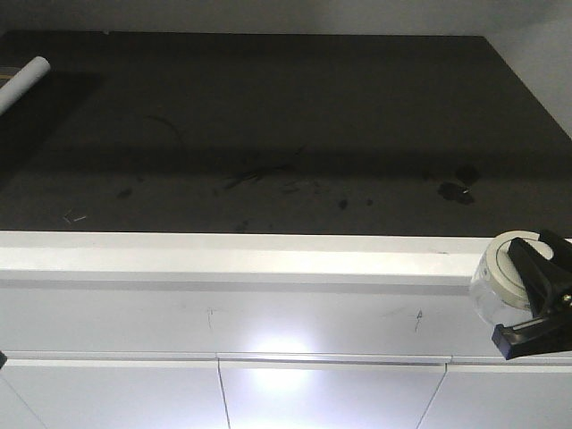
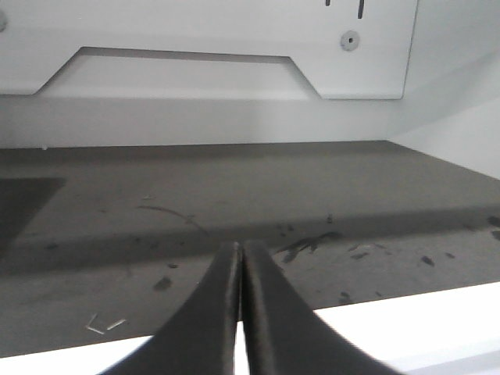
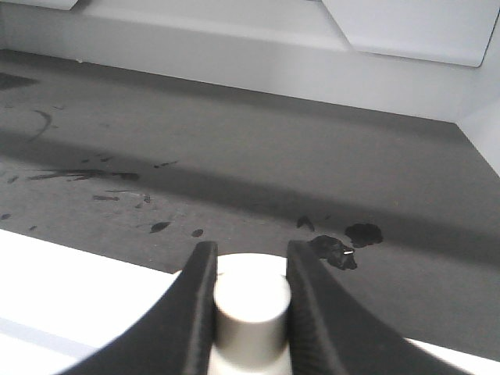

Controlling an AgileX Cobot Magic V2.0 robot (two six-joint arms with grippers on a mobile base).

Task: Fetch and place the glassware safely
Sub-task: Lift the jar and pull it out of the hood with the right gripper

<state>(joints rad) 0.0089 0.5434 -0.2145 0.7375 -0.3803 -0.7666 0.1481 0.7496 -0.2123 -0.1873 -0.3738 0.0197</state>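
Fetch part is looking done, judging by the grip: the right gripper (image 1: pixel 534 268) is clamping the glass jar (image 1: pixel 490 290) by the knob (image 3: pixel 251 312) on its cream-white lid (image 1: pixel 505 255), one black finger on each side of the knob in the right wrist view. Placing is what's left, imo. In the front view the jar is sitting at the lower right, in front of the white front edge (image 1: pixel 223 255) of the tabletop (image 1: pixel 268 116) and not yet over the dark surface. Can't tell whether its base is touching anything, as the bottom is hidden behind the gripper. The right arm is coming in from the near right side w/ the wrist cam looking low across the dark top toward the back wall, and some dark stains (image 3: pixel 344 246) are lying just ahead of the jar. The left gripper (image 2: pixel 240 312) is carrying nothing, w/ its fingers pressed together, and is hovering low at the near edge, pointing across the scuffed tabletop. It isn't showing in the front view. A white tube (image 1: pixel 22 79) is lying at the far left corner, well apart from the jar, so it isn't getting in the way. Next step prob. needs the jar taken over the edge and set down flat on open dark surface before letting go.
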